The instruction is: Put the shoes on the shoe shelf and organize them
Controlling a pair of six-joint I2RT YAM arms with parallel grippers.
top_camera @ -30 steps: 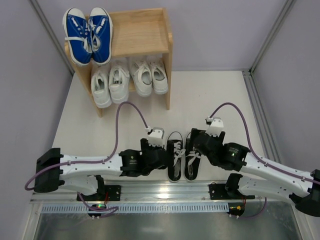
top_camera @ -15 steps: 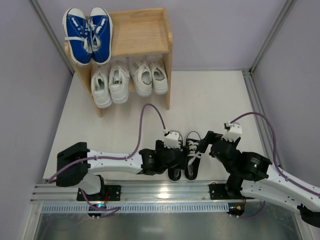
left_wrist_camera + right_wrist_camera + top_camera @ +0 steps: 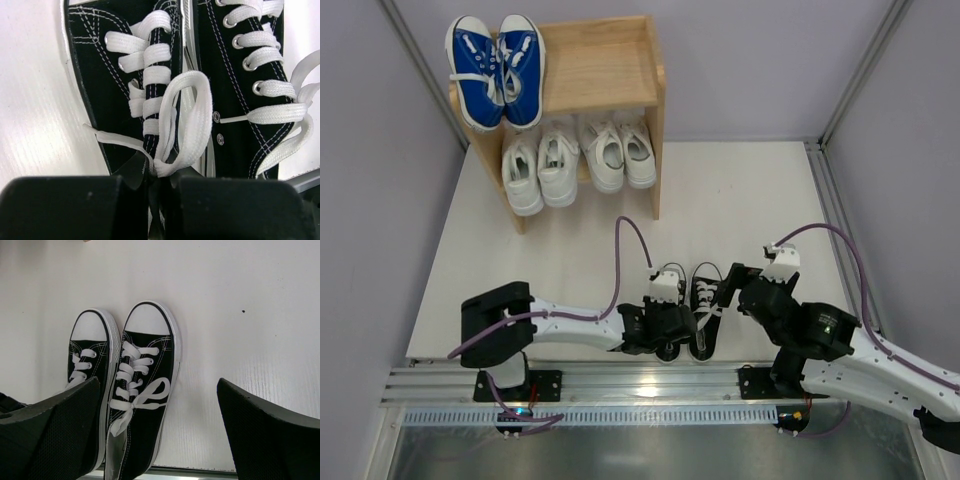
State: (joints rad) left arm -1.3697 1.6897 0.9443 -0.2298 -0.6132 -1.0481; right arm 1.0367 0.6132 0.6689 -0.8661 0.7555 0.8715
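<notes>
A black canvas pair lies near the table's front edge, toes pointing away. My left gripper (image 3: 669,322) sits over the left black shoe (image 3: 671,287) and is shut on its tongue and lace knot. In the left wrist view the left gripper (image 3: 161,176) pinches that knot on the left black shoe (image 3: 100,80), with the right black shoe (image 3: 240,95) beside it. My right gripper (image 3: 732,287) hangs open just right of the right black shoe (image 3: 705,318), and in its own view the right gripper (image 3: 157,385) holds nothing above the right black shoe (image 3: 145,370). The shoe shelf (image 3: 605,65) stands at the back.
A blue pair (image 3: 496,68) fills the left half of the shelf's top tier. Two white pairs (image 3: 540,165) (image 3: 620,150) line the lower tier. A metal rail (image 3: 640,385) runs along the near edge. Purple walls close in left, right and behind.
My left gripper slid right onto the left black shoe and shut on its laces. My right arm drew back to the right, still open.
</notes>
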